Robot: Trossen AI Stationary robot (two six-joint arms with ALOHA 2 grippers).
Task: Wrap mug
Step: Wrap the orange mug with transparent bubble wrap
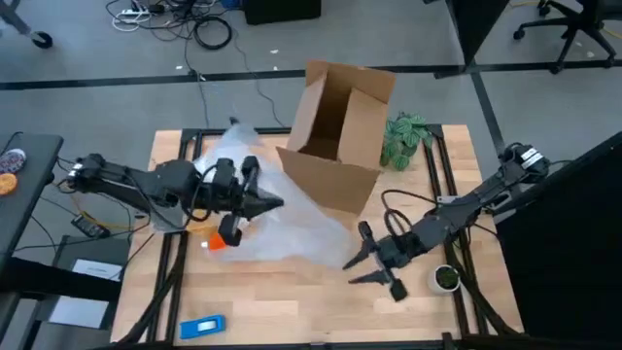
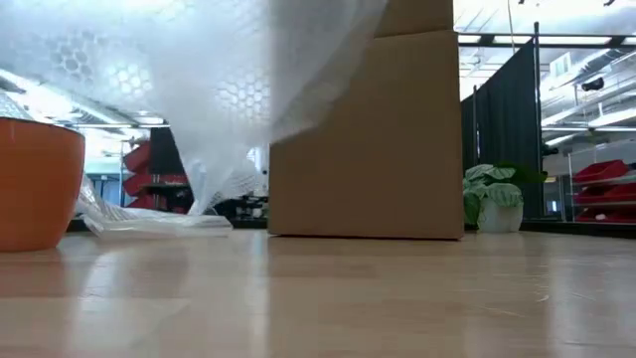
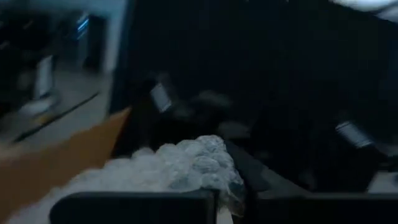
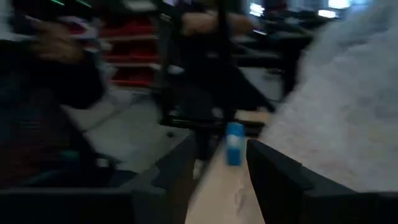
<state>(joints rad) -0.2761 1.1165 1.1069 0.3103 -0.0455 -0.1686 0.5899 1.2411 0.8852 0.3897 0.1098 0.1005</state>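
Observation:
The orange mug stands upright on the table at the near-left edge of a clear bubble wrap sheet; the low view shows the mug at far left. My left gripper reaches over the sheet just beyond the mug, shut on a bunch of the wrap. Part of the sheet is raised, and the rest lies on the table. My right gripper stands open at the sheet's near-right corner, with nothing between its fingers. My left gripper pinches a crumpled bunch of the bubble wrap between its two fingers; I cannot tell how many layers. The fingers come from the table's left, roughly level. The held part is lifted, and the sheet drapes down from it to a lower edge on the table.
An open cardboard box stands at the far middle, by the sheet's far edge. A small potted plant is to its right. A dark green round object with a white rim sits near my right arm. A blue object lies near the front-left edge.

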